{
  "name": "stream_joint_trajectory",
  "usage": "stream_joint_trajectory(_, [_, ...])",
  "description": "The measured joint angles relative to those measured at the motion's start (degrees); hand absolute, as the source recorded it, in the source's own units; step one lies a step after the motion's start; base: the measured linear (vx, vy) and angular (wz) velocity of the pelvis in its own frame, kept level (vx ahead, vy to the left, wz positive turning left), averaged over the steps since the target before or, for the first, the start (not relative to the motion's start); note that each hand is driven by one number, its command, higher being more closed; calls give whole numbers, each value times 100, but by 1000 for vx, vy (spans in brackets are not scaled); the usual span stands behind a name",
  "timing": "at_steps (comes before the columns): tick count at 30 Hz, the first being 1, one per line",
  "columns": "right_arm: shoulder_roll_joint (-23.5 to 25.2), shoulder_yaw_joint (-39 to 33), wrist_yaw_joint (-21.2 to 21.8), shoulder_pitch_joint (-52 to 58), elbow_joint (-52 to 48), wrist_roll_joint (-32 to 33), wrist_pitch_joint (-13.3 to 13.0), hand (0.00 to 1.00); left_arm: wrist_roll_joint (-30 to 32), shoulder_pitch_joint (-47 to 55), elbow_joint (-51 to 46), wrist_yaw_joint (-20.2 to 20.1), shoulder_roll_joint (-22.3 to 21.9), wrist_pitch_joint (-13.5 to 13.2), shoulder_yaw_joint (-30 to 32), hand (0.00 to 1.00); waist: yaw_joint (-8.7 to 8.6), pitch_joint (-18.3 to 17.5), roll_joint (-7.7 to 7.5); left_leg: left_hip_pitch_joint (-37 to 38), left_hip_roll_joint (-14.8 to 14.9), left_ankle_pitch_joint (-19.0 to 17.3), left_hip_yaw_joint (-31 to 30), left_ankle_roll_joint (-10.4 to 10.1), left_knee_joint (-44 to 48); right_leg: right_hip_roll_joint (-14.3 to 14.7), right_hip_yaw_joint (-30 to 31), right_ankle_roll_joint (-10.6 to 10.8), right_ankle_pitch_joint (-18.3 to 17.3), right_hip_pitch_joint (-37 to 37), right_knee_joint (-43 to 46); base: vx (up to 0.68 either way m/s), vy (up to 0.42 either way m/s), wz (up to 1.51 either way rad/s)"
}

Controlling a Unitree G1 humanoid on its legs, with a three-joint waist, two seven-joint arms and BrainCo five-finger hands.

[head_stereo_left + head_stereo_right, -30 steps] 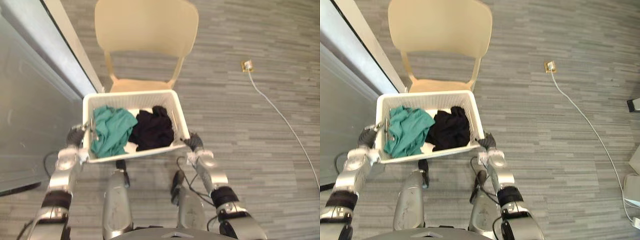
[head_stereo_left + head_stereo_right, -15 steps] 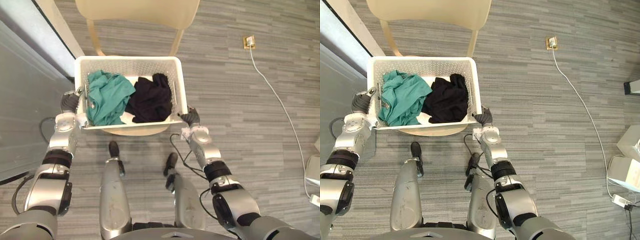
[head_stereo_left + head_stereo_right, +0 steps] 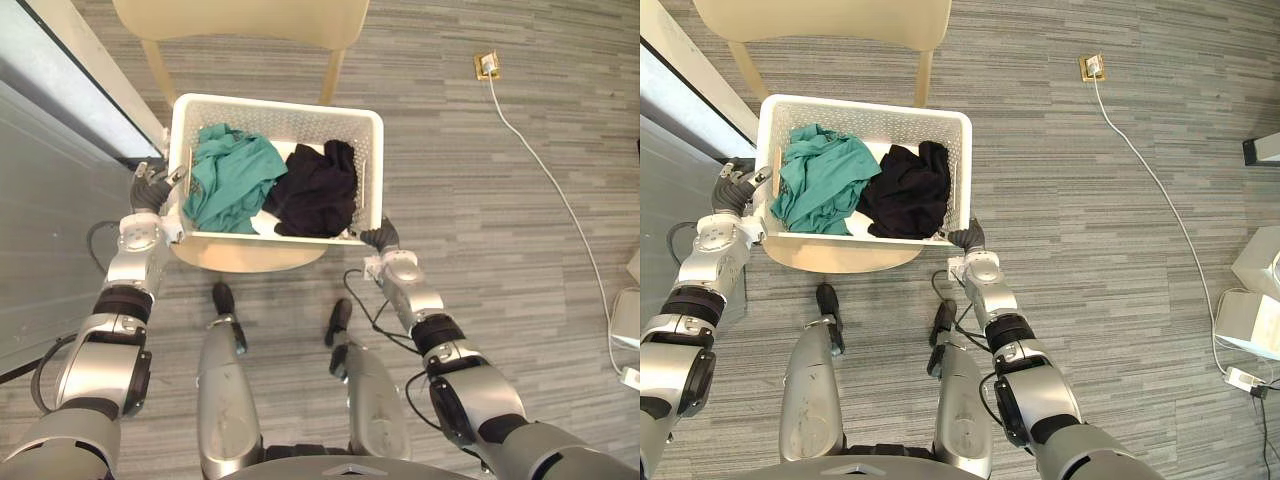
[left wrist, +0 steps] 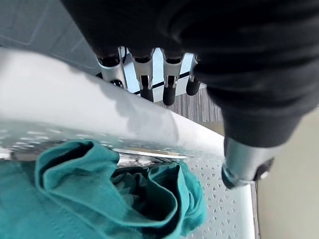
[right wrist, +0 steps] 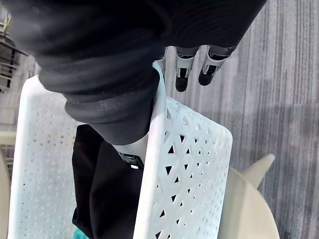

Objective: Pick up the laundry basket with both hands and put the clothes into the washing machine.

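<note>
The white perforated laundry basket (image 3: 275,105) rests on the seat (image 3: 250,257) of a beige chair. A teal garment (image 3: 228,178) lies in its left half and a black garment (image 3: 318,190) in its right half. My left hand (image 3: 150,192) is at the basket's left wall; in the left wrist view its fingers (image 4: 144,82) reach straight past the rim (image 4: 60,99) on the outside, with the thumb (image 4: 244,167) over the inside. My right hand (image 3: 381,240) is at the near right corner, its fingers (image 5: 182,74) straight along the outer wall (image 5: 184,164). Both hands are open.
The chair back (image 3: 240,18) rises behind the basket. A grey panel with a pale frame (image 3: 60,90) runs along the left. A floor socket (image 3: 487,65) feeds a white cable (image 3: 560,200) across the grey floor on the right. A white box (image 3: 1250,320) sits at the far right.
The basket went from being held in front of the chair to resting on its seat. Both hands' fingers have straightened from their curl on the basket's sides. The camera has shifted.
</note>
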Motion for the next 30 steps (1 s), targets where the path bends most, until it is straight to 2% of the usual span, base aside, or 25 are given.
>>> stream_joint_trajectory(4, [-118, 7, 179, 254, -609, -8, 46, 0, 11, 266, -205, -99, 157, -3, 66, 0, -2, 3, -1, 116, 0, -2, -3, -5, -30, -2, -12, -15, -23, 89, 17, 43, -25, 0])
stream_joint_trajectory(10, [-337, 3, 261, 695, -1505, -9, 46, 0, 119, 904, -468, -208, 200, -5, 748, 0, 15, 15, -1, 392, 1, -24, -58, -58, -66, -19, -68, -47, -255, 283, 262, 27, -33, 6])
stream_joint_trajectory(15, [-369, -11, 340, 790, -1605, -12, 46, 0, 123, 1258, -480, -221, 202, 1, 965, 0, 40, 16, 1, 485, -1, -26, -137, -72, -61, -17, -163, -39, -287, 444, 270, 19, -15, 9])
stream_joint_trajectory(20, [-398, -7, 431, 866, -2021, -81, 29, 0, 122, 1737, -951, -266, 164, -6, 1196, 0, 97, 15, 2, 647, -15, -37, -185, -96, -91, -23, -215, -55, -362, 613, 321, -6, -9, 5])
stream_joint_trajectory(26, [-403, -26, 564, 1148, -2042, -115, 8, 0, 108, 2299, -1378, -437, 45, -38, 1368, 0, 126, -21, 8, 909, -117, 51, -279, -138, -337, -66, -366, -37, -443, 896, 283, 16, -19, 15])
stream_joint_trajectory(28, [-407, -29, 692, 1373, -2038, -121, 8, 0, 108, 2527, -1378, -460, -102, -38, 1374, 0, 117, -136, 12, 1017, -185, 79, -266, -143, -467, -91, -389, -25, -452, 988, 221, 54, -8, 9])
stream_joint_trajectory(30, [-403, -43, 824, 1774, -1997, -126, 9, 0, 107, 2856, -1435, -518, -369, -38, 1367, 0, 107, -449, 12, 1121, -263, 138, -254, -142, -660, -122, -448, -9, -452, 1085, 95, 99, -11, 11])
